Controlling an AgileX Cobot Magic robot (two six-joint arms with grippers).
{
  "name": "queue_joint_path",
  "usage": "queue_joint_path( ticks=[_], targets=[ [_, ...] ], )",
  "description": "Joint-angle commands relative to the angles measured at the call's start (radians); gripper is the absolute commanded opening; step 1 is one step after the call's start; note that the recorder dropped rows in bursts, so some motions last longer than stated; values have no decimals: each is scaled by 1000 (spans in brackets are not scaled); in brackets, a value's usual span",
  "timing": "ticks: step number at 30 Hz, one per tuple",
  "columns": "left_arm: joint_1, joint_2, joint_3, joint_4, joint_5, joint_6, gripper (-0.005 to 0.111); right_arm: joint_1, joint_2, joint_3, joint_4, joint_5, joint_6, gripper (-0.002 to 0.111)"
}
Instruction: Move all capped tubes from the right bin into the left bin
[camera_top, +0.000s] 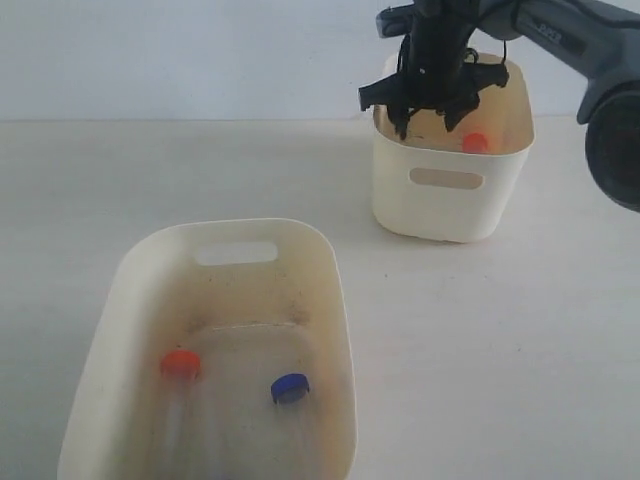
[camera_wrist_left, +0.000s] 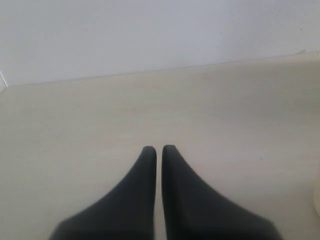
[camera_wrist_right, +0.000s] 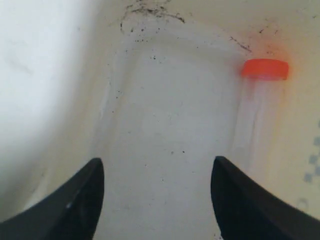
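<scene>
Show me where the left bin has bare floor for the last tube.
Freest: the left bin floor between its handle-slot wall and the two caps. Tighter: the gap between the orange-capped tube and the blue-capped tube there. The table between the bins is bare too. Crowded: the right bin mouth, where the open right end effector hangs.

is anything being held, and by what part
Nothing. The right gripper is open near the orange-capped tube in the right bin; the left gripper is shut, empty.
</scene>
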Motion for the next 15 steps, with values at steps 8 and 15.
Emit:
queue_joint_path(
  ticks=[8,15],
  targets=[
    [1,-2,-4,-7,-15,-12,4,-112,-244,61,3,6,-46,59],
    [1,-2,-4,-7,-15,-12,4,-255,-254,195,147,6,-58,59]
  ],
)
